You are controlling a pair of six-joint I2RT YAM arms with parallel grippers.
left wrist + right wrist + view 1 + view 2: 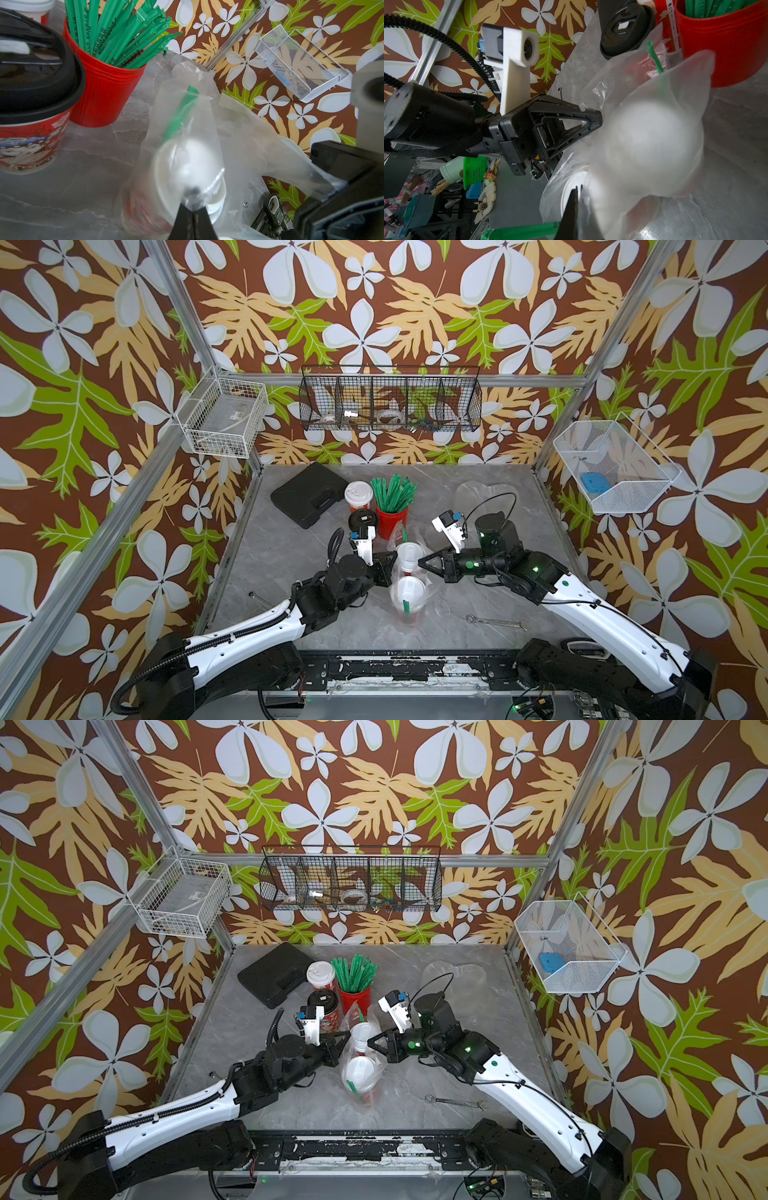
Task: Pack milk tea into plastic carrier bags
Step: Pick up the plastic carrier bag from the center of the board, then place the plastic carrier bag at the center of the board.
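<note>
The big grey stone-look surface (266, 556) holds everything. A flat black plastic case (309, 493) lies at the back and is no part of the job.

In the middle stands a clear crinkly plastic carrier bag (428, 585). The left claw (395, 559) is pressed together on the thin plastic at one side of the bag's top. The right claw (419, 562) is pressed together on the plastic at the other side. So both claws pinch the bag, one from each side.

Inside it stand a red paper cup with a white dome lid (409, 558) and a second white-lidded red cup (408, 593), close together. A green wrapped straw (405, 608) is tucked in too. That bag looks packed, so I think about half the job is done.

A second clear plastic bag (478, 491) lies flat at the back, well apart. Beside the red pot of green straws (390, 518) stand a red cup with a black lid (363, 519) and a third white-lidded red cup (358, 494), outside any bag. These two need to go into the flat bag.

A small silver wrench (494, 623) lies near the front.
</note>
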